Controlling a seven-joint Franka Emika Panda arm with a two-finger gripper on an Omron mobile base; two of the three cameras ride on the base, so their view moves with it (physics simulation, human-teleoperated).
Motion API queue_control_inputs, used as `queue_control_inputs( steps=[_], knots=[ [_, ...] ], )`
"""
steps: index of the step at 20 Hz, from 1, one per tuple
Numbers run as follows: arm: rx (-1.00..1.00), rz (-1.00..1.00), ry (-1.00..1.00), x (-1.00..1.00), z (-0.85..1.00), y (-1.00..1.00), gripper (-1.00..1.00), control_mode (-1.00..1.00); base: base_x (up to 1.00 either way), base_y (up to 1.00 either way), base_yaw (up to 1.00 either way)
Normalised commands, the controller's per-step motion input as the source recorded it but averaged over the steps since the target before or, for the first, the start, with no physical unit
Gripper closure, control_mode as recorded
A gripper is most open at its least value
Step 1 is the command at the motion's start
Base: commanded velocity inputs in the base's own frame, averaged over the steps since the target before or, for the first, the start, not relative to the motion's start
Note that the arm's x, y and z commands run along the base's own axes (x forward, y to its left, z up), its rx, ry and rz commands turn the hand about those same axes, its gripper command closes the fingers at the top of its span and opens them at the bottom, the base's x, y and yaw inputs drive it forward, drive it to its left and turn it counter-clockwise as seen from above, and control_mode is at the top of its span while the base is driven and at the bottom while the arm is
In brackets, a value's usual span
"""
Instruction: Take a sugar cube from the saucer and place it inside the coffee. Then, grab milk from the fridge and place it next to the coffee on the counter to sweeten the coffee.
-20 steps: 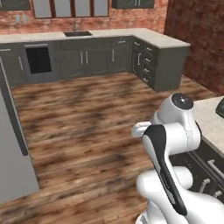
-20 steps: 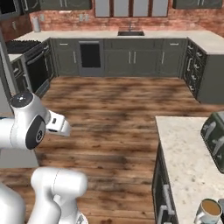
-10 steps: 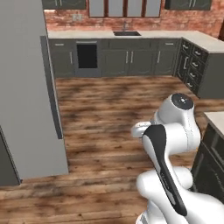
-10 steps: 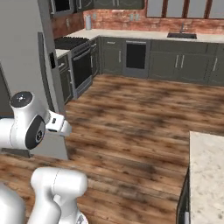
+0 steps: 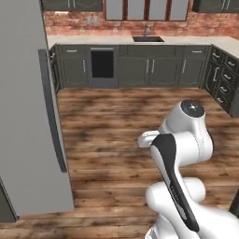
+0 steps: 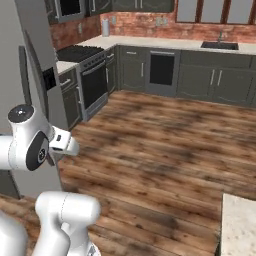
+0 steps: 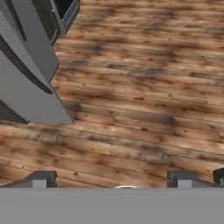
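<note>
The tall grey fridge [image 5: 28, 116] stands at the left with one door open and a dark vertical handle [image 5: 52, 112] on the front. It also rises at the left edge of the right base view as the fridge [image 6: 30, 65], and its lower corner fills the upper left of the hand view as the fridge [image 7: 26, 74]. My gripper [image 7: 111, 180] hangs open over bare wood floor, with nothing between its fingertips [image 7: 40, 179]. A corner of the beige counter [image 6: 241, 225] shows at the lower right of the right base view. The sugar cube, saucer, coffee and milk are out of view.
Wood floor [image 5: 116, 121] stretches between me and the back wall. Dark cabinets with a beige top, a sink [image 5: 148, 39] and a black appliance front [image 5: 102, 64] line that wall. A stove [image 6: 82, 55] stands beside the fridge.
The whole picture has swung as the base turned: the fridge has come in from the left and grown, and the near counter has slid off to the right. My gripper stays open.
</note>
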Motion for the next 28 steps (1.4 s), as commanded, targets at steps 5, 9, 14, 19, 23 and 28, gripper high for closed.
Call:
queue_control_inputs(
  steps=[5, 9, 14, 19, 23, 28],
  knots=[
    [0.00, 0.00, 0.00, 0.00, 0.00, 0.00, -1.00, 1.00, 1.00, -0.54, 0.00],
    [0.00, 0.00, 0.00, 0.00, 0.00, 0.00, -1.00, 1.00, 1.00, -0.49, 0.00],
    [0.00, 0.00, 0.00, 0.00, 0.00, 0.00, -1.00, 1.00, 1.00, -0.51, 0.00],
    [0.00, 0.00, 0.00, 0.00, 0.00, 0.00, -1.00, 1.00, 1.00, -0.41, 0.03],
    [0.00, 0.00, 0.00, 0.00, 0.00, 0.00, -1.00, 1.00, 1.00, -0.42, 0.41],
    [0.00, 0.00, 0.00, 0.00, 0.00, 0.00, -1.00, 1.00, 0.83, -0.25, 0.81]
  ],
)
